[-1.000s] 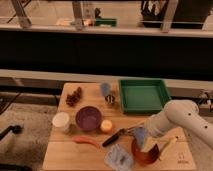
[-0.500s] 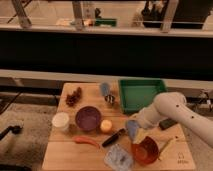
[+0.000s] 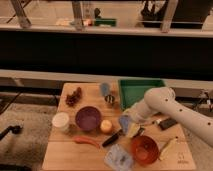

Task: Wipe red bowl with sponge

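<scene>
Table: a wooden table (image 3: 62,152) was seen from above and in front, with all the items laid out on it.
Arm: a white arm (image 3: 165,102) was extended from the 3 o'clock edge of the view toward the middle of the table.
Tool: the tool (image 3: 127,124) was located above the table at about 11 o'clock from the red bowl, clear of the bowl's rim.
Tool state: the tool was closed on the sponge.
Sponge: the sponge (image 3: 133,131), blue and yellow, was held at the tip of the arm, near the red bowl and apart from it.
Red bowl: the red bowl (image 3: 145,150) was set upright near the 6 o'clock edge of the table, toward the 4 o'clock corner.
Purple bowl: a purple bowl (image 3: 88,118) was placed near the table's centre, at 9 o'clock from the tool.
White cup: a white cup (image 3: 61,121) was placed just beside the purple bowl, at its 9 o'clock.
Orange ball: a small orange ball (image 3: 106,126) was placed between the purple bowl and the tool.
Green tray: a green tray (image 3: 141,94) was set at the 1 o'clock corner of the table, partly covered by the arm.
Grapes: a dark bunch of grapes (image 3: 73,97) was laid at 11 o'clock from the purple bowl.
Metal cup: a small metal cup (image 3: 110,99) was placed just beside the tray, at its 9 o'clock.
Red strip: a thin red item (image 3: 87,141) was laid at 6 o'clock from the purple bowl; its kind could not be determined.
Blue packet: a pale blue packet (image 3: 119,158) was laid just beside the red bowl, at its 8 o'clock.
</scene>
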Available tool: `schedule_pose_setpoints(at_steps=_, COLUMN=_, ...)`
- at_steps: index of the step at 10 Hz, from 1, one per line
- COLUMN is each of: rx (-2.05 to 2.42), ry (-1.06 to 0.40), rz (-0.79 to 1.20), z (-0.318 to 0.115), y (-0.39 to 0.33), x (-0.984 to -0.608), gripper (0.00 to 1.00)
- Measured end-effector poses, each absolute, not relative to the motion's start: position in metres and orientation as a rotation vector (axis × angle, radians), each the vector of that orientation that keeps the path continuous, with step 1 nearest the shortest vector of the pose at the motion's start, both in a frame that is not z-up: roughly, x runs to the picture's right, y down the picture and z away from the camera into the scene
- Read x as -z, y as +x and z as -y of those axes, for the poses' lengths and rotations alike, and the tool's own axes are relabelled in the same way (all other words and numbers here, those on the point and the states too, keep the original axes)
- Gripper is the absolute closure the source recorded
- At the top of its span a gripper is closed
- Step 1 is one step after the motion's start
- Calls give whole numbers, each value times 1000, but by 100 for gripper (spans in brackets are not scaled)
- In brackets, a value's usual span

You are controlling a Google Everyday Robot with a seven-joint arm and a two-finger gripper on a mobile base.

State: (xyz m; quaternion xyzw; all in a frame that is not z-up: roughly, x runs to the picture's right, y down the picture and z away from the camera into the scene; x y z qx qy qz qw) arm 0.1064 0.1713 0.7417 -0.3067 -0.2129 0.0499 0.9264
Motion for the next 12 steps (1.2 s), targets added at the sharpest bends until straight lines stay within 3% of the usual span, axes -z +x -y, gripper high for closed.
schedule_pose_setpoints(at_steps=12, rx=-71, ry=-599, rz=448, z=-158, y=83, x=-788, gripper=100)
